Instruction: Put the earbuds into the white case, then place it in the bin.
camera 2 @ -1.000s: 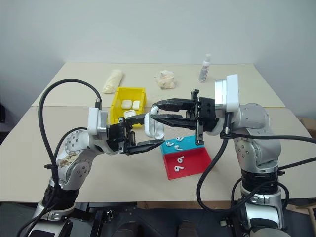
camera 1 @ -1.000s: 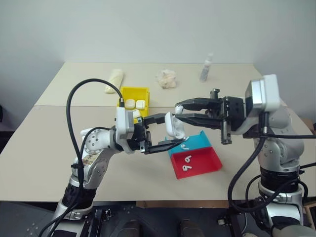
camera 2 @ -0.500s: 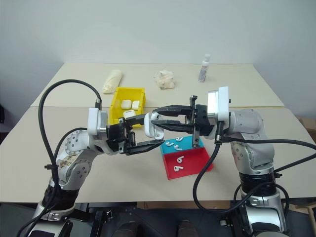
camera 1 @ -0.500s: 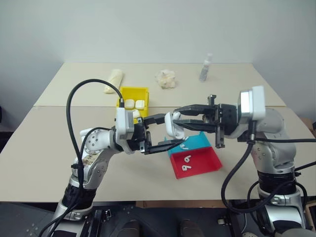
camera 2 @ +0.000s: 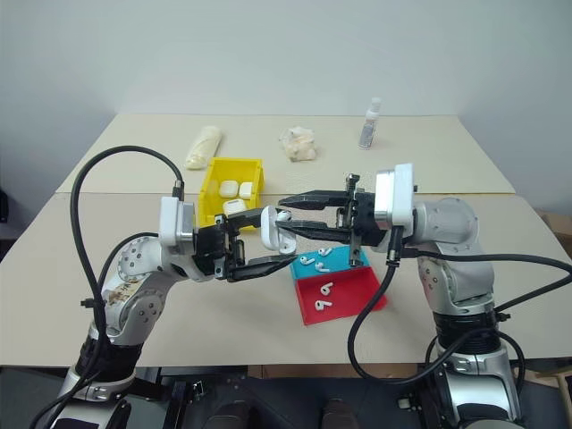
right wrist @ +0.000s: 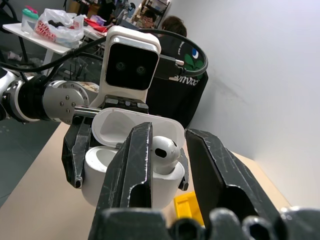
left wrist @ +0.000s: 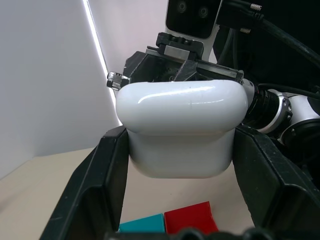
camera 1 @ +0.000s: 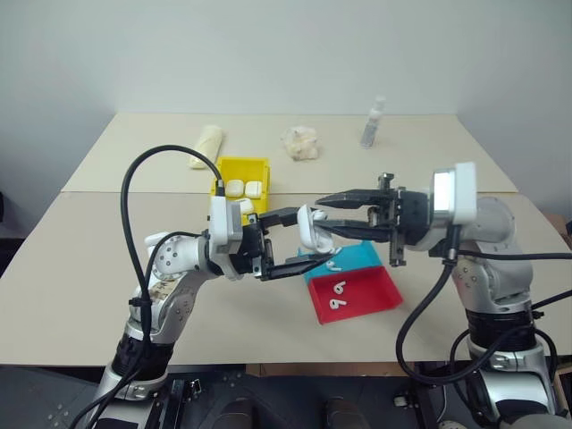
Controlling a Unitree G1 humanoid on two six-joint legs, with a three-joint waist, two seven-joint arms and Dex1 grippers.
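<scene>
- At the left, our left gripper (camera 1: 298, 249) is clamped tight on the white case (camera 1: 313, 230), holding it in the air above the middle of the table (camera 1: 107, 268), lid flipped open toward the other arm.
- In the middle, one of the earbuds (right wrist: 165, 149) stands head-up in a well of the open case; by our reading it is seated or very nearly so.
- At the right, our right gripper (camera 1: 323, 215) has its fingers parted around that earbud, one on either side; whether a pad is touching it we cannot tell.
- To do this step well, we judge the left arm should keep the case steady while the right fingers spread clear of the stem and back straight out, so nothing drags the earbud from its well.
- More earbuds lie in the blue tray (camera 2: 344, 259) and the red tray (camera 1: 366, 295) near the table's front edge.
- The bin (camera 1: 241, 170), farther back at the left, already holds white cases.
</scene>
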